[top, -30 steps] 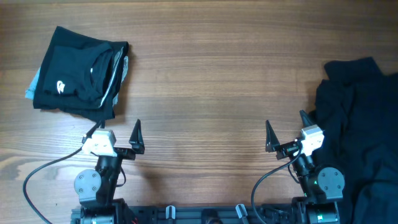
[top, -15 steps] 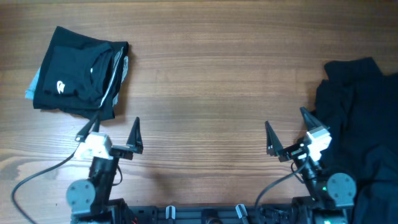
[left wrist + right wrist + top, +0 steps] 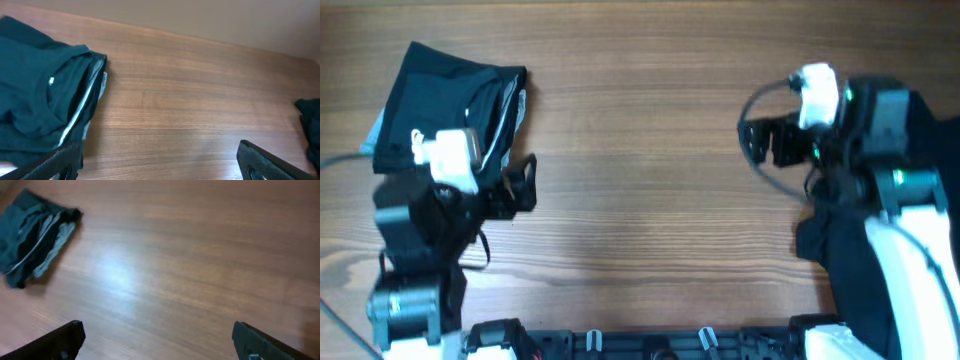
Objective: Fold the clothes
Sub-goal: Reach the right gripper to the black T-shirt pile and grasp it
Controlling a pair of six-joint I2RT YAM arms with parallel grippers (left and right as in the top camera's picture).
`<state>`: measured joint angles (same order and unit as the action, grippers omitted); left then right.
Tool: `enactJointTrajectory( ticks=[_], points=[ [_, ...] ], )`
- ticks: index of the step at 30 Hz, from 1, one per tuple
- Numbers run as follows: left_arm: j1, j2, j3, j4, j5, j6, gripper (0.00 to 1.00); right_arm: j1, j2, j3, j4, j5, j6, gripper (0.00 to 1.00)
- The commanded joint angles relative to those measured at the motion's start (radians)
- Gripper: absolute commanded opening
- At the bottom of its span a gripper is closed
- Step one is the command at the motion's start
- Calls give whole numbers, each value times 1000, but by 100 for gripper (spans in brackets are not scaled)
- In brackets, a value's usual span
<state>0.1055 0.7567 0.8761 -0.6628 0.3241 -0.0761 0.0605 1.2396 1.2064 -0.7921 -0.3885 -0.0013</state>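
Left gripper [image 3: 528, 183]: fingers spread wide, nothing between them, held over the wooden tabletop [image 3: 640, 120] and pointing across it toward the other arm's side. Just beside and behind this gripper lie the folded clothes [image 3: 430, 95], a black stack lying flat, with a thin pale stripe and grey-blue layers showing at its edge. In the left wrist view, the stack's near edge is overlapped by the finger at the left of the picture; touching or apart, cannot tell. Straight ahead, between the fingers, plain wood grain.

Right gripper [image 3: 752, 142]: likewise spread wide and holding nothing, raised above the tabletop and aimed toward the left gripper's side. Between its fingers, in the right wrist view, bare wood with a bright patch of glare. Far ahead and off toward the finger at the left of that view are the folded clothes, well apart from this gripper. Behind the right gripper, partly under its arm, are the unfolded clothes [image 3: 310, 117], a rumpled dark heap, not laid flat. In the left wrist view, only an edge of that heap shows, far ahead of the left gripper on its right-finger side.

The two grippers are well apart, with open wood between them.
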Motion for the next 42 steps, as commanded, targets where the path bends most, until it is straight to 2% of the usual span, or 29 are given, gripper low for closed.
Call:
enactJointTrajectory(
  ticks=[1,3,4,8,10,12,15,20,23,26,29,30,33,35,37,41,42],
  points=[
    [-5,87,56,-1,52,-12,100,-6,119,108,-8,-134,2,100],
    [-5,105,56,0,99,-6,100,-26,142,109,26,-128,2,100],
    [-5,111,56,0,158,-6,100,-61,158,109,45,-61,35,100],
    [-5,112,56,0,174,-7,100,-189,217,109,-8,285,349,100],
    [-5,112,56,0,173,-6,100,-299,263,109,-10,184,409,100],
    [-5,114,56,0,173,-6,100,-384,294,109,19,92,405,100],
    [-5,114,56,0,173,-7,100,-447,351,109,105,159,453,99],
    [-5,114,56,0,173,-7,100,-456,512,109,263,266,449,95],
    [-5,114,56,-5,173,-7,100,-458,615,109,271,345,448,94],
    [-5,117,56,-8,173,-10,100,-450,692,109,275,224,394,94],
    [-5,130,56,-9,174,-15,100,-428,715,109,219,225,367,91],
    [-5,136,56,-9,174,-19,100,-417,715,109,198,236,367,88],
    [-5,152,56,-8,174,-22,100,-399,715,109,114,231,373,69],
    [-5,167,56,-8,174,-22,100,-387,715,109,55,232,375,59],
    [-5,179,56,-8,174,-22,100,-382,715,109,39,232,375,45],
    [-5,196,56,-8,174,-22,100,-383,697,121,72,232,364,8],
    [-5,195,56,-8,174,-22,100,-383,687,127,75,231,354,5]
  ],
)
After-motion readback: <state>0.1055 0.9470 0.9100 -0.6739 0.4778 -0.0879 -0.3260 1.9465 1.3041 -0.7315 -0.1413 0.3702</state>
